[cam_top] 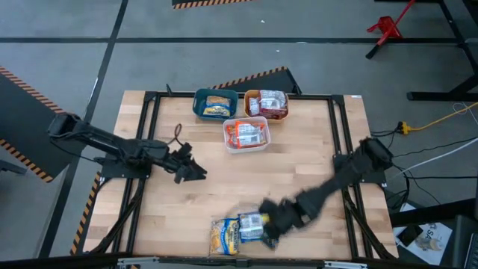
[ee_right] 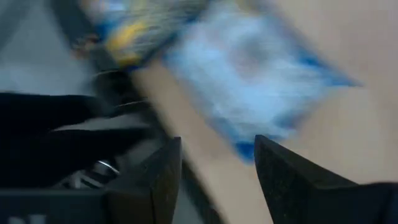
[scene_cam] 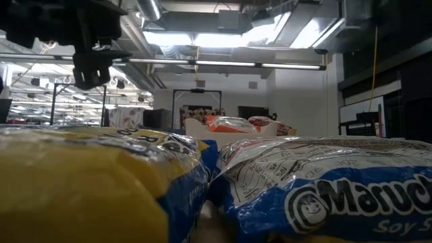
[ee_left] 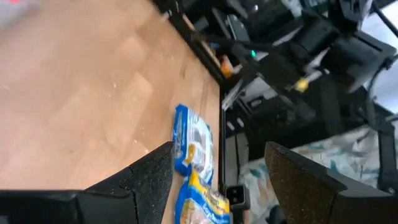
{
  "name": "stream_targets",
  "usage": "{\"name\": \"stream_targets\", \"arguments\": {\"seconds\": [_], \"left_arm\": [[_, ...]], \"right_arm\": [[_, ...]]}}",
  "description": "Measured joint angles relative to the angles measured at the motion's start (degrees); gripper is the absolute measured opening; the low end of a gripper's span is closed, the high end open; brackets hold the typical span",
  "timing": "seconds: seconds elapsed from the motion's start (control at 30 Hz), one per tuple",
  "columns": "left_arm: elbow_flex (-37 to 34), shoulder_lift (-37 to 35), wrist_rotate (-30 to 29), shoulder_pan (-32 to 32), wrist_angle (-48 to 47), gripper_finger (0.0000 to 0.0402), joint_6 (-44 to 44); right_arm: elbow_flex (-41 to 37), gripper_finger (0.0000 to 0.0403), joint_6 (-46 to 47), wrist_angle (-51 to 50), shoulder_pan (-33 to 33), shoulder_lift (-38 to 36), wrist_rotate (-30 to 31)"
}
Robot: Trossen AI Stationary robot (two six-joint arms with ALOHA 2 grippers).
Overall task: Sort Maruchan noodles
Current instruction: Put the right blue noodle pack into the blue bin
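Wooden table (cam_top: 299, 172) on a grey concrete floor, black frame rails along its sides; the low view looks across the tabletop into a workshop with ceiling strip lights.

Right gripper (cam_top: 269, 230) well above the table near its near edge, over the right-hand of two blue-and-yellow noodle packets. In the right wrist view its fingers (ee_right: 155, 180) stand apart with a clear gap, bare wood between them; nothing is held. The blue packet (ee_right: 249, 68) lies just ahead of the fingertips, blurred.

The two packets lie side by side, touching or slightly overlapping. The yellow-faced packet (cam_top: 224, 236) has its long axis running from the near edge toward the far edge. The blue-and-white packet (cam_top: 252, 224) lies just right of it, long axis roughly across the table, its right end below the gripper. In the low view both fill the foreground, lettering on the right-hand one.

Left gripper (cam_top: 196, 172) hovers over bare wood at mid-table left, well apart from the packets, fingers (ee_left: 149, 180) spread wide and empty.

Far edge: three bins close together. Teal bin (cam_top: 200, 112) holds a yellow packet, orange bin (cam_top: 251, 96) holds maroon-and-white ones, white bin (cam_top: 227, 142) just in front holds orange-red ones.
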Motion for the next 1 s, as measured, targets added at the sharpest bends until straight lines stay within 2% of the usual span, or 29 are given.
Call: {"name": "stream_targets", "arguments": {"seconds": [0.07, 0.17, 0.23, 0.3, 0.43, 0.5, 0.67, 0.8, 0.9, 1.0], "left_arm": [[-0.02, 3.68, 0.6, -0.3, 3.03, 0.0244, -0.06], [-0.06, 7.0, 0.62, -0.72, 4.77, 0.0244, -0.29], [-0.08, 7.97, 1.05, -1.18, 4.52, 0.0244, -0.32], [-0.08, 8.71, 2.37, -1.59, 4.51, 0.0244, -0.32], [-0.11, 8.79, 3.44, -2.3, 4.1, 0.0244, -0.49], [-0.11, 8.77, 3.2, -2.51, 4.0, 0.0244, -0.68], [-0.11, 8.74, 3.02, -2.57, 4.14, 0.0244, -1.64], [-0.11, 8.74, 2.35, -2.57, 4.03, 0.0244, -1.73], [-0.11, 8.74, 0.76, -2.55, 4.0, 0.0244, -0.88], [-0.11, 8.74, -1.88, -2.52, 3.97, 0.0244, 1.56]], "right_arm": [[-1.01, 0.0184, 0.36, 8.21, 4.41, 1.16, 6.4], [-0.98, 0.0184, -4.63, 11.92, 8.29, 4.2, 17.09], [-0.48, 0.0184, -9.32, 13.06, 9.31, 6.34, 20.82], [-0.45, 0.0184, -11.7, 13.2, 9.27, 8.28, 20.57], [-0.5, 0.0184, -16.38, 14.91, 7.26, 13.15, 12.15], [-0.13, 0.0184, -17.54, 16.58, 6.55, 14.28, 10.35], [0.0, 0.0183, -20.55, 13.35, 3.79, 15.25, 13.78], [-0.3, 0.0183, -24.94, 9.33, -1.09, 15.15, 21.62], [-0.31, 0.0183, -28.12, 8.42, -5.53, 15.19, 22.16], [-0.44, 0.0183, -30.26, 10.3, -9.32, 14.43, 18.67]]}}
